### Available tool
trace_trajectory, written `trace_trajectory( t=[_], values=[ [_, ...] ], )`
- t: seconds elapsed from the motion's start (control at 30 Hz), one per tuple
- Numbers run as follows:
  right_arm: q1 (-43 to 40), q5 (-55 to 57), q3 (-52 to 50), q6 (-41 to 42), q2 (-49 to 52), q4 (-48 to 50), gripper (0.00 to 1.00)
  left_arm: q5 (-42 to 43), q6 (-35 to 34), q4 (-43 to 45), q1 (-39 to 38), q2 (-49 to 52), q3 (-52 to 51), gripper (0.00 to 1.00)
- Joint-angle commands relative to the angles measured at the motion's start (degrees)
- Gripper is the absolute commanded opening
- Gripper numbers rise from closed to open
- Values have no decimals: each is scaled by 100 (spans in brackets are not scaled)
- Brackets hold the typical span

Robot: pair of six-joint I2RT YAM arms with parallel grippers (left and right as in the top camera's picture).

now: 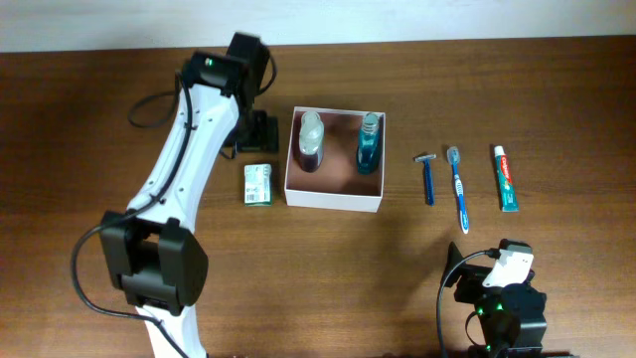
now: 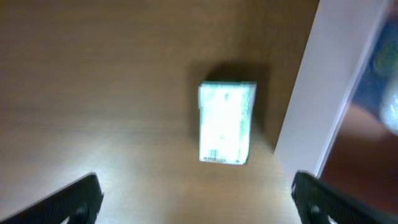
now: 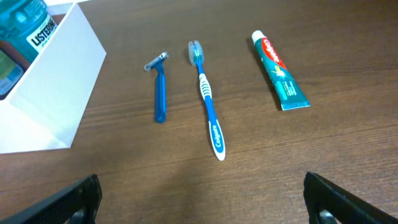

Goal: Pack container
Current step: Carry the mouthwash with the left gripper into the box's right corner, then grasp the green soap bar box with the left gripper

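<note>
- Container (image 1: 333, 197) sits mid-table, two bottles (image 1: 312, 139) inside;
- left gripper (image 2: 196, 186) hovers near packet (image 2: 227, 123) beside it, jaws wide apart; right gripper (image 3: 200, 186) has jaws apart too;
- next, likely: lower and close on packet.

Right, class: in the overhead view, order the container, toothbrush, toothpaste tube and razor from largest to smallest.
1. container, far the largest
2. toothbrush, longest of the rest
3. toothpaste tube, shorter but wider, so close to the toothbrush
4. razor, smallest
</note>
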Motion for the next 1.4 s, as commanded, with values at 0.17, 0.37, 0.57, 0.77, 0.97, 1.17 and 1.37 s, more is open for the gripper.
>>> trace_trajectory(
  t=[0.17,0.37,0.57,0.77,0.97,1.17,1.37],
  values=[
    [-37,-4,-42,66,-39,0,99,1051,313,2197,68,-50,-2391,99],
    [-37,-4,-42,66,-39,0,99,782,138,2909,79,-31,-3082,98],
    [-37,-4,-42,66,-39,0,99,748,116,3202,87,-20,-3224,81],
    [-37,-4,-42,66,-39,0,99,616,120,3206,107,2,-3224,60],
    [-37,-4,-42,66,-39,0,99,708,144,3056,247,-33,-3180,41],
    [-37,-4,-42,66,-39,0,99,702,162,2387,402,-516,-2732,17],
    [-37,-7,-42,66,-39,0,99,737,157,1624,236,-1493,-2037,11]
  ],
)
